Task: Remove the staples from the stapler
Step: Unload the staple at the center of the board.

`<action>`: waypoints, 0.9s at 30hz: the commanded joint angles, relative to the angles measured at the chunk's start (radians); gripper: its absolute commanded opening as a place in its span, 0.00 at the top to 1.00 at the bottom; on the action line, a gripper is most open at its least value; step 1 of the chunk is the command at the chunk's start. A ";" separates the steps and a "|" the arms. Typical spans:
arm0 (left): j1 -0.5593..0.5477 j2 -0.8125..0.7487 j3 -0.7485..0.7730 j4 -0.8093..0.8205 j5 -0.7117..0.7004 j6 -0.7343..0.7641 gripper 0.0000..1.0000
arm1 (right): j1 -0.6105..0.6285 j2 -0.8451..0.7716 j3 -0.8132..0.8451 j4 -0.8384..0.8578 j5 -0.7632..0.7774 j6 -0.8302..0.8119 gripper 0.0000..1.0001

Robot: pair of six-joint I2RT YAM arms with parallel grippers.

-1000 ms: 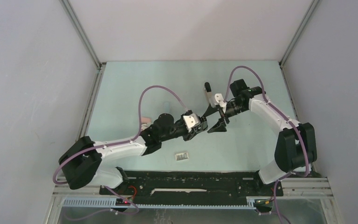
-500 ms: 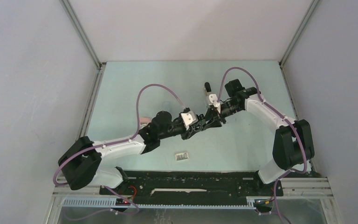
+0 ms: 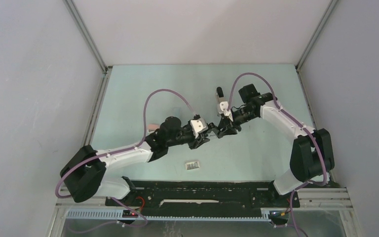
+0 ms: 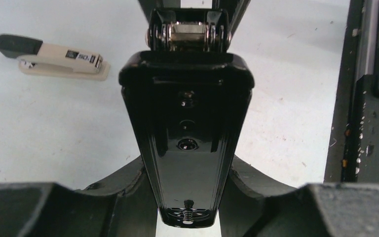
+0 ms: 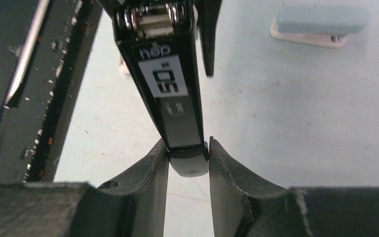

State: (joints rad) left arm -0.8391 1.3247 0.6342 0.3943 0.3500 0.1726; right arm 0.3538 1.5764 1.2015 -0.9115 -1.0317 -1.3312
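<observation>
Both arms bend inward and meet at the black stapler (image 4: 187, 123). The left gripper (image 4: 187, 197) clamps its wide end, and the right gripper (image 5: 188, 154) pinches its narrow end.

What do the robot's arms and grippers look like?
The left arm and right arm have white shells, black joints, a looping purple cable each. The left gripper and right gripper are black: two curved fingers, white wrist block.

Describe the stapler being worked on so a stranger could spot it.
Find the middle of the pale green table. The black stapler is clamped between the left gripper and right gripper. It is the only one held: the beige stapler and pale blue stapler lie loose.
</observation>
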 commanded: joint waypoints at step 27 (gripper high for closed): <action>0.051 0.299 0.444 -0.484 -0.176 0.212 1.00 | -0.129 -0.002 -0.127 0.222 0.403 0.118 0.98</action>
State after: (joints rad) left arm -0.8074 1.6318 0.9955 -0.0704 0.2314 0.3763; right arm 0.2504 1.5757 1.0775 -0.6781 -0.6361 -1.2755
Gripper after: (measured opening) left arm 0.452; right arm 0.385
